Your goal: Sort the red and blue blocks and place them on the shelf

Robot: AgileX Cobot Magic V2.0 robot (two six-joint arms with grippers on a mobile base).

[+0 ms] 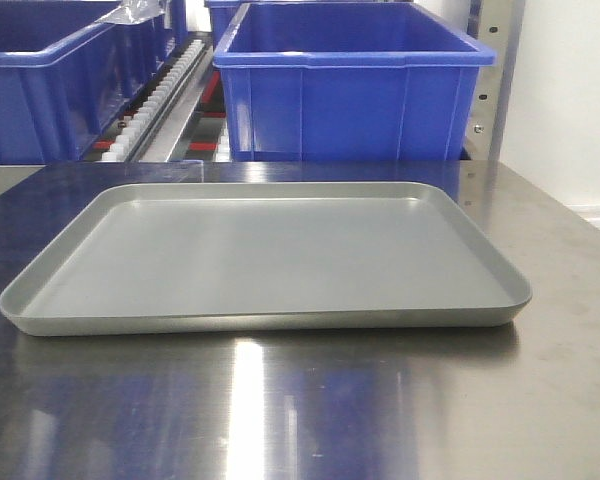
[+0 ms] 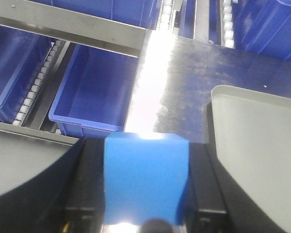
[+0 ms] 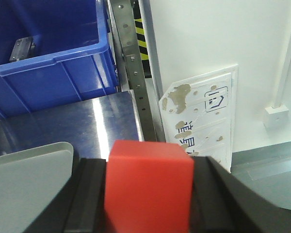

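Blue block (image 2: 145, 182) is clamped in the left gripper (image 2: 145, 194). Red block (image 3: 148, 187) is clamped in the right gripper (image 3: 148, 199), beside the grey tray (image 3: 29, 179).

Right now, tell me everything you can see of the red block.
The red block is a small plain cube, matte, evenly red, unmarked. Its top and front faces show; its lower part runs off the picture. It sits square between the black fingers of the right gripper, which press its two sides. Nothing else is seen touching it. Beyond it lie the steel table and the corner of the grey tray.
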